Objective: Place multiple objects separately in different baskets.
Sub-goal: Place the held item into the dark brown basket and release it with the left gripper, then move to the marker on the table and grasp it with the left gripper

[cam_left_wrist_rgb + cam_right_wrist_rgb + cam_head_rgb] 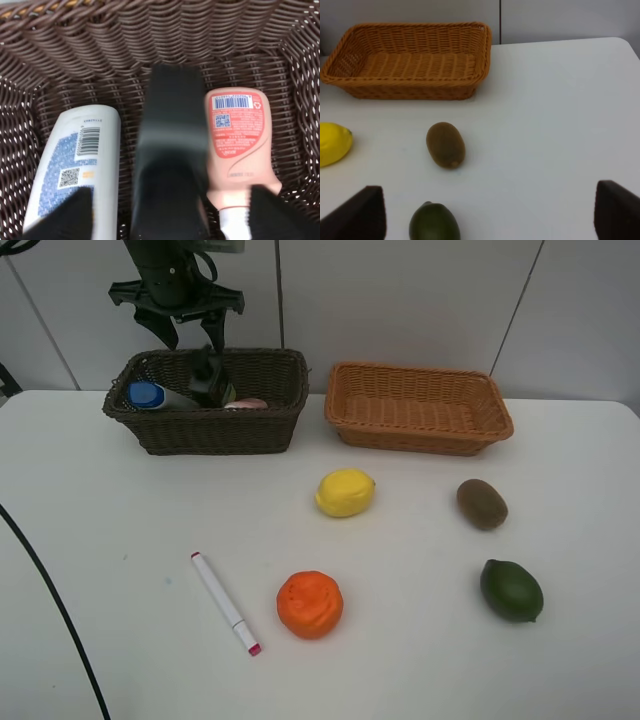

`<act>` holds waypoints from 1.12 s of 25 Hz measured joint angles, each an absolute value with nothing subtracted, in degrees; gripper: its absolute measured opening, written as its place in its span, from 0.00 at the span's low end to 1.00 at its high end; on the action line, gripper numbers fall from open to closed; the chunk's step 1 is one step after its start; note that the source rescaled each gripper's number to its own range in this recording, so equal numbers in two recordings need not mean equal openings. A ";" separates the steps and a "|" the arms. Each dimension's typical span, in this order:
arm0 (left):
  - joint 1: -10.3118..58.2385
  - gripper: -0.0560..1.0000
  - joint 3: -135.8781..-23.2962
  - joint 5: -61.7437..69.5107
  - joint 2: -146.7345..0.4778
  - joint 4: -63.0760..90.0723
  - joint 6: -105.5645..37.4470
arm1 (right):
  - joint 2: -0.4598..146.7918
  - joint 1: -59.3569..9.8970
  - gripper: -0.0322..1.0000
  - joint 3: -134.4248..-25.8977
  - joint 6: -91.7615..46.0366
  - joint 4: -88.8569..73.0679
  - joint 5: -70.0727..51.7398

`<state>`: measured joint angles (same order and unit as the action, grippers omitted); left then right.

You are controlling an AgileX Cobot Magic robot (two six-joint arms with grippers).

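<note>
Left hand (191,338) hovers spread over rectangular dark wicker basket (205,432).

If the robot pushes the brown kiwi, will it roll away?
Probably a little: the kiwi is egg-shaped and lies on its side on the smooth white table, so it would likely wobble and curve rather than roll straight. Its dull, rough-looking skin probably isn't slippery to grip.
</note>
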<state>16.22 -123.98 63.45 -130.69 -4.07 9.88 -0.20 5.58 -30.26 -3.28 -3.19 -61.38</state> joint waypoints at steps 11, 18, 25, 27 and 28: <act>16.22 1.00 -124.15 68.70 -130.69 2.36 13.27 | -0.20 5.58 0.96 -30.26 -3.28 -3.19 -61.38; 18.77 1.00 -116.48 68.70 -123.55 7.69 12.73 | -0.20 5.58 0.96 -30.26 -3.28 -3.19 -61.38; 20.28 1.00 -91.05 68.64 -104.87 7.36 16.86 | -0.20 5.58 0.96 -30.26 -3.28 -3.19 -61.38; 20.28 1.00 -84.33 68.74 -101.70 7.36 18.62 | -0.20 5.58 0.96 -30.26 -3.28 -3.19 -61.38; 20.33 1.00 -81.04 68.79 -100.50 7.36 19.18 | -0.20 5.58 0.96 -30.26 -3.28 -3.19 -61.38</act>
